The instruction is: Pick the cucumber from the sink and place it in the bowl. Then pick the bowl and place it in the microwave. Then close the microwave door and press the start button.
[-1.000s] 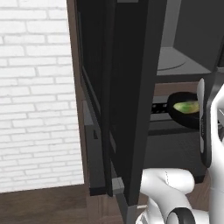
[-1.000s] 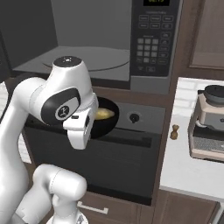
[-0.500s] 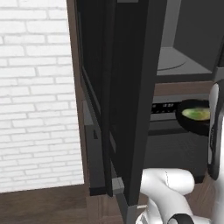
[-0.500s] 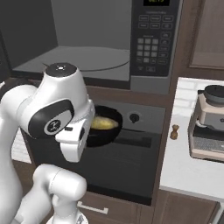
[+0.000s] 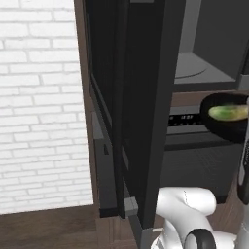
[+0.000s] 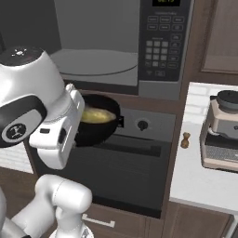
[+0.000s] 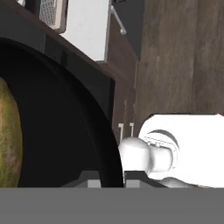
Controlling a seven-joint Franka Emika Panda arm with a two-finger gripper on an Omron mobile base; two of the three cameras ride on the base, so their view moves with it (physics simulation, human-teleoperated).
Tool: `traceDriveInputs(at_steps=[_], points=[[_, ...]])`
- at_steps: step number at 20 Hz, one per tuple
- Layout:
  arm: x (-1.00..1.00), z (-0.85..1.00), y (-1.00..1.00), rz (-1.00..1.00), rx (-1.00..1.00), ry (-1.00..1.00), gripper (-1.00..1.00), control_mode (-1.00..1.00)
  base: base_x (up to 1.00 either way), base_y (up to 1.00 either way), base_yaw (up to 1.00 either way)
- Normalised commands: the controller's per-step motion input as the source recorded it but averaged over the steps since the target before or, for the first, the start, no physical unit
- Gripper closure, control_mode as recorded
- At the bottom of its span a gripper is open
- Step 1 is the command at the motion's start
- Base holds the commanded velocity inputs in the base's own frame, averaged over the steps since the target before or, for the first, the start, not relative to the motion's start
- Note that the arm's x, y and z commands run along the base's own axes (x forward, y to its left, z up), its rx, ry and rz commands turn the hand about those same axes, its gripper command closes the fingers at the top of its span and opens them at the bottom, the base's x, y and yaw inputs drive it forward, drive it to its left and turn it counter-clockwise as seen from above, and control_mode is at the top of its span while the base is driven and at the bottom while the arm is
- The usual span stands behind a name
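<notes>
White brick wall (image 5: pixel 39 102), wood floor (image 5: pixel 48 228)

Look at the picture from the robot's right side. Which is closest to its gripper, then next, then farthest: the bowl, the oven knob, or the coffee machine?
1. The bowl: right at the gripper, held at its rim, cucumber inside.
2. The oven knob: further right, on the oven front.
3. The coffee machine: farthest, on the counter at the far right.

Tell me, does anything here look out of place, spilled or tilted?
Nothing stands out. The cucumber lies inside the bowl, which sits level in the air in front of the oven, just below the open microwave. Nothing has spilled. The microwave door stands wide open, as it should for loading.
</notes>
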Motion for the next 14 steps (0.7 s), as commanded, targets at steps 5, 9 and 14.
traceDriveInputs(at_steps=[5, 9, 14], points=[[0.53, 0.35, 0.42, 0.00, 0.00, 0.00, 1.00, -1.00, 0.00, 0.00, 0.00], [0.76, 0.15, 0.16, 0.00, 0.02, -0.01, 1.00, -1.00, 0.00, 0.00, 0.00], [0.79, 0.01, 0.00, 0.00, 0.00, -0.05, 1.00, -1.00, 0.00, 0.00, 0.00]])
